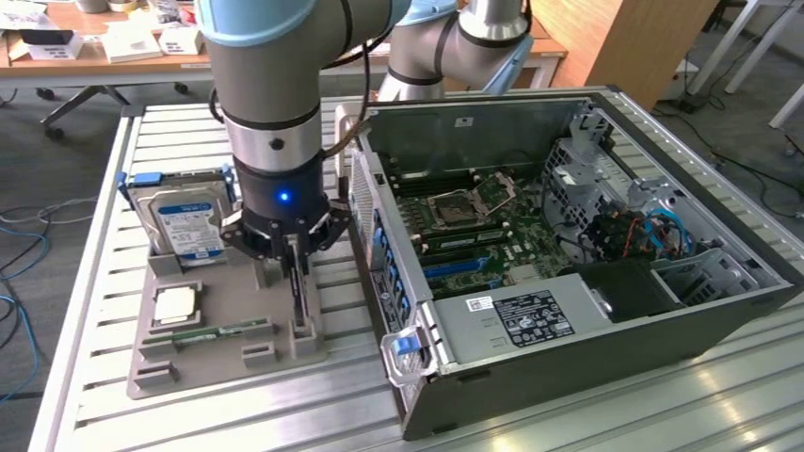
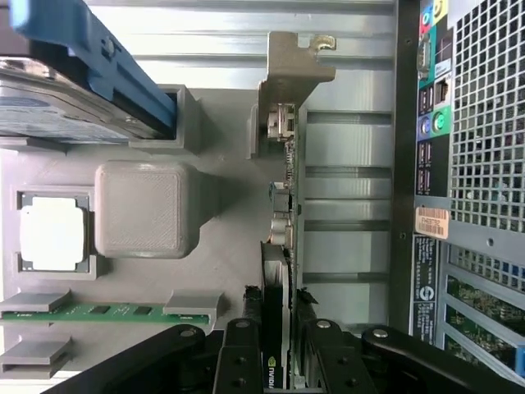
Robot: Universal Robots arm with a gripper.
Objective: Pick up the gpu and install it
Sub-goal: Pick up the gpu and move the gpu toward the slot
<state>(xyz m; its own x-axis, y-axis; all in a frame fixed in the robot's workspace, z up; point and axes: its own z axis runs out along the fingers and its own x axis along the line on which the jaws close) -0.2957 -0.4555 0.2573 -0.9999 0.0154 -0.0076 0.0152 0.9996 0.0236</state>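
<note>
The gpu [image 1: 299, 287] is a thin dark card standing on edge in the grey holder tray [image 1: 201, 363], on the side nearest the open computer case [image 1: 703, 311]. In the wrist view the gpu [image 2: 289, 205] appears edge-on, with its silver end bracket [image 2: 291, 74] at the far end. My gripper [image 1: 296, 259] hangs straight down over the card. The gripper [image 2: 283, 349] has one black finger [image 2: 242, 353] against each face of the card, shut on it. The card's lower edge still reaches the tray's slot.
The tray also holds a silver hard drive [image 1: 188, 221] in a blue bracket, a square processor [image 1: 173, 303] and a green memory stick [image 1: 214, 332]. The case lies open with its motherboard [image 1: 477, 226] exposed; its perforated rear panel [image 2: 484, 115] stands close beside the card.
</note>
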